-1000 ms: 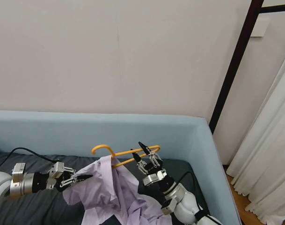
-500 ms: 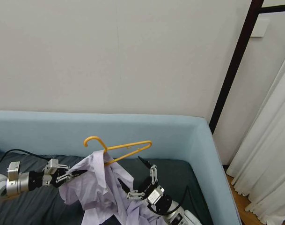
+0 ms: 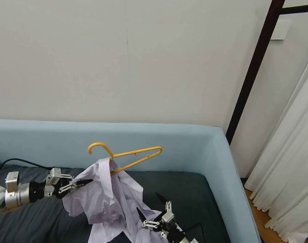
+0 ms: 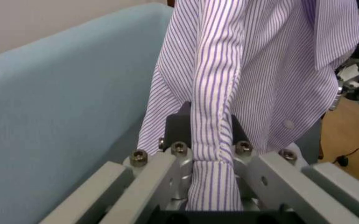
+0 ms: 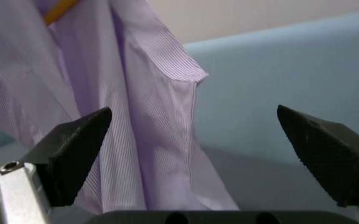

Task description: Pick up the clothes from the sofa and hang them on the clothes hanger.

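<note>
Pale wall, blue sofa [image 3: 214,152] w/ dark seat: my left pincer [image 3: 78,185] holds the striped shirt [image 3: 105,197] up off the cushions. In the left wrist view it is clamped shut on a folded band of the cloth. The yellow hanger [image 3: 136,153] sits in the shirt's neck, hook to my left, bar slanting up to my right, clear of the sofa back.

Changed in the last sec: my right pincer [image 3: 148,203], which was up at the hanger's right end, is now lower in front of me, still well above the seat and beside the shirt's trailing hem. Its fingers are spread wide w/ nothing between them. Shirt and hanger have also gone up a bit and toward my left.

Meaning for the job, as I read it: my right pincer has let go of the hanger, so the shirt's weight is on the left arm alone. The hanger seems carried only by the cloth round it, and I can't tell if anything else steadies it, so it could tip or slide out. The black rack [image 3: 252,71] stands well apart, past the sofa's right end by the curtain [image 3: 290,172]. Pick-up approx. done; hanging not yet started.
</note>
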Available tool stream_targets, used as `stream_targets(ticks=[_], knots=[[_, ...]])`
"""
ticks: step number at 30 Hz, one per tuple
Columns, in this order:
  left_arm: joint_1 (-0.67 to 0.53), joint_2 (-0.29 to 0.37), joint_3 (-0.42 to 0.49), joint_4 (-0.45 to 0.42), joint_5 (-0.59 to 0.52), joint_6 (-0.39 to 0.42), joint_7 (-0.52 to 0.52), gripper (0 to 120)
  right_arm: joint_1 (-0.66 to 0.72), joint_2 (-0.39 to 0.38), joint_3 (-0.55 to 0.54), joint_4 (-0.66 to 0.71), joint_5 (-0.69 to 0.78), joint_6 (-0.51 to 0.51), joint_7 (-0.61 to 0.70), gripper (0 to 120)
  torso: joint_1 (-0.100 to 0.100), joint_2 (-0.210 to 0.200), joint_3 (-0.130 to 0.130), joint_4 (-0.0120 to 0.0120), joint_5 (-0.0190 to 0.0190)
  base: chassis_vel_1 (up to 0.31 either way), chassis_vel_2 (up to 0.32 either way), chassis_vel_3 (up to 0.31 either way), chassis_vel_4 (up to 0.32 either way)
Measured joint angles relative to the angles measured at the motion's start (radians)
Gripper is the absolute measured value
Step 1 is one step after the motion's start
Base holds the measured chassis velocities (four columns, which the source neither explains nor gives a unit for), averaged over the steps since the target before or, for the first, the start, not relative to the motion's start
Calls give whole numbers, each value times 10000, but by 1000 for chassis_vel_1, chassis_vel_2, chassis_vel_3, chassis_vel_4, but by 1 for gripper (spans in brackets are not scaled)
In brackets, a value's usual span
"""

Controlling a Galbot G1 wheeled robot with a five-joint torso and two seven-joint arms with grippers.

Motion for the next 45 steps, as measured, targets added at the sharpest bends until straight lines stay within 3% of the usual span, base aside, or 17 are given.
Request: stream_targets(ticks=[5,10,14,28,39,45], knots=[[-25,-1,16,78,-5,-22,142,3,328,368,-260,131,698,-546,706,100,0,0,0,2,-1,0,0,0,0],[0,-19,16,79,-5,-24,248,3,490,499,-392,-43,310,-896,769,100,0,0,1,2,-1,0,0,0,0],[19,-31,8,26,-5,-25,284,3,593,631,-449,-345,12,-1116,771,94,0,0,1,1,-1,0,0,0,0],[205,-12,-131,-134,-11,-25,302,3,722,614,-415,-326,-8,-1280,951,41,0,0,1,1,0,0,0,0,0],[273,-14,-209,-239,-31,-17,286,3,639,480,-264,-47,675,-1115,354,1,0,0,0,1,0,0,0,0,0],[280,-15,-256,-236,-125,-18,392,3,680,378,55,234,1232,-1169,450,0,1,0,0,1,1,0,0,0,0]])
